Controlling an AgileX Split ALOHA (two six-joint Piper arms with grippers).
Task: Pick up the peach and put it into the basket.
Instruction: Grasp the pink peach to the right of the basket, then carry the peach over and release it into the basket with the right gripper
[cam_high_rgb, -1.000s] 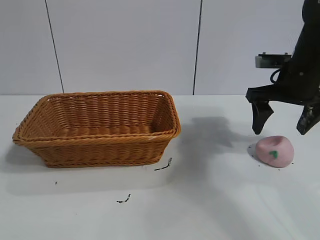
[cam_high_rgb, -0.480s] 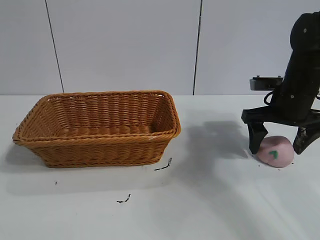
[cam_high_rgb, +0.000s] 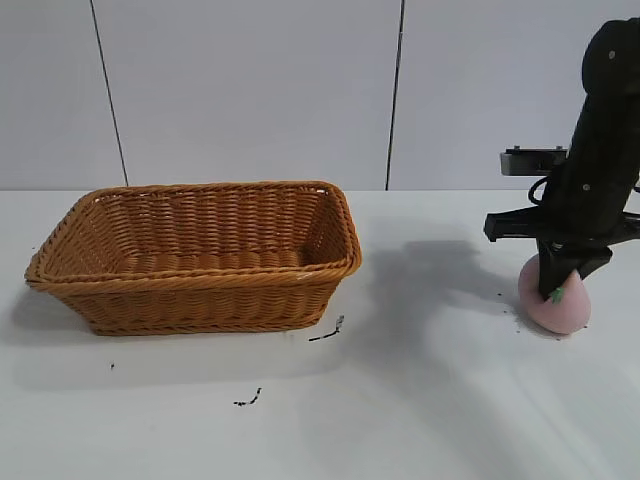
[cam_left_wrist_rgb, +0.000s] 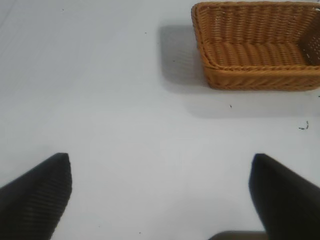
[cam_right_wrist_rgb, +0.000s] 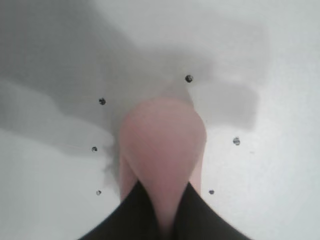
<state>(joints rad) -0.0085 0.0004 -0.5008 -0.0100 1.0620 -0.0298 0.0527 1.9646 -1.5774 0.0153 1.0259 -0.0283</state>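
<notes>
The pale-pink peach (cam_high_rgb: 558, 308) lies on the white table at the far right. My right gripper (cam_high_rgb: 559, 285) stands over it, shut on the peach, which bulges out squeezed between the two black fingers in the right wrist view (cam_right_wrist_rgb: 162, 145). The peach still rests on the table. The orange-brown wicker basket (cam_high_rgb: 200, 255) stands at the left of the table, well apart from the peach; it also shows in the left wrist view (cam_left_wrist_rgb: 257, 45). My left gripper (cam_left_wrist_rgb: 160, 172) is open and empty above bare table, away from the basket.
Small dark specks (cam_high_rgb: 328, 330) lie on the table in front of the basket, and several dark dots (cam_right_wrist_rgb: 102, 101) ring the peach. A grey panelled wall (cam_high_rgb: 250, 90) stands behind the table.
My right gripper came down around the peach and shut on it, squeezing it narrower. The basket has not moved.
</notes>
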